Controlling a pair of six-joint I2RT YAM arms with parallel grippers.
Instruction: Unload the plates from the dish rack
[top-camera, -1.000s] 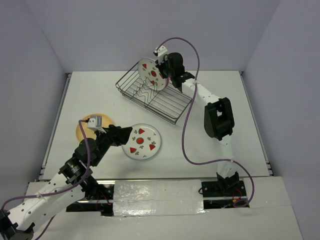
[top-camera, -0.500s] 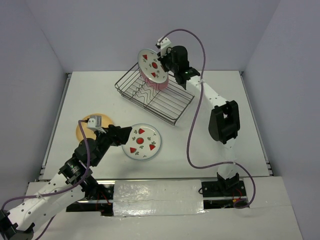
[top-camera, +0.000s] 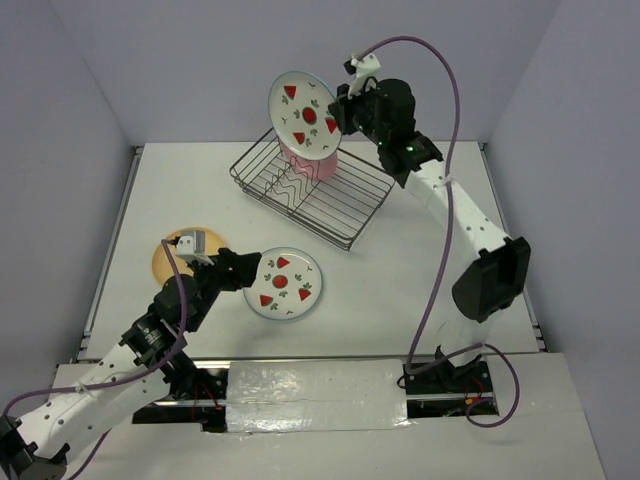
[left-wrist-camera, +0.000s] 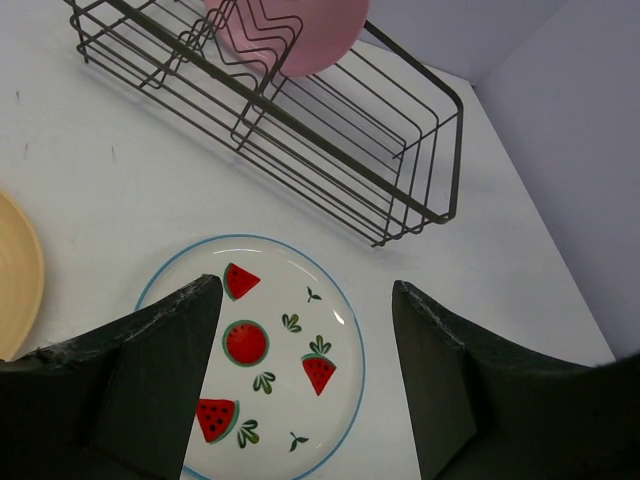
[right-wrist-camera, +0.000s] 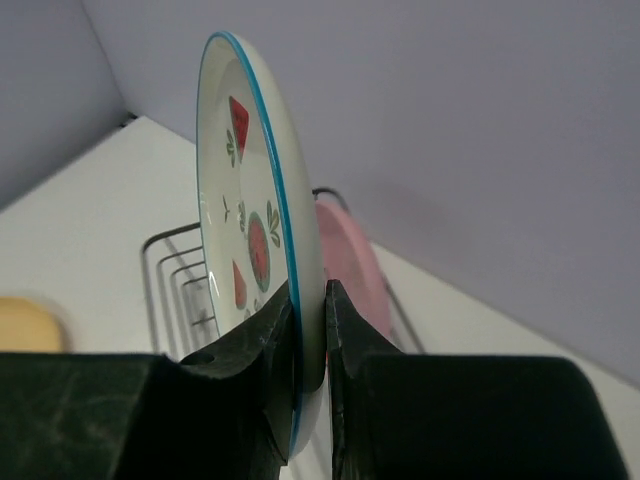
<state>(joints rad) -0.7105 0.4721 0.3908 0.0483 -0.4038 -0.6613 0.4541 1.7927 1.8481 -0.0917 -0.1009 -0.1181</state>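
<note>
My right gripper (top-camera: 335, 115) is shut on the rim of a white fruit-print plate (top-camera: 303, 112) and holds it upright, high above the dark wire dish rack (top-camera: 345, 215). In the right wrist view that plate (right-wrist-camera: 250, 220) is pinched edge-on between the fingers (right-wrist-camera: 268, 330). The pink plate (top-camera: 316, 163) still stands in the rack and also shows in the left wrist view (left-wrist-camera: 290, 30). A second fruit-print plate (top-camera: 284, 283) lies flat on the table. My left gripper (top-camera: 248, 272) is open and empty well above its left edge. The tan-orange plate (top-camera: 166, 262) lies at the left, partly hidden by the left arm.
The rack (left-wrist-camera: 330, 140) lies slantwise across the far middle of the table. Raised table edges run along the left (top-camera: 110, 245) and right (top-camera: 510, 245), and grey walls close in behind.
My right gripper has lifted the fruit-print plate up and out of the rack, to well above it. The left arm has barely moved.
</note>
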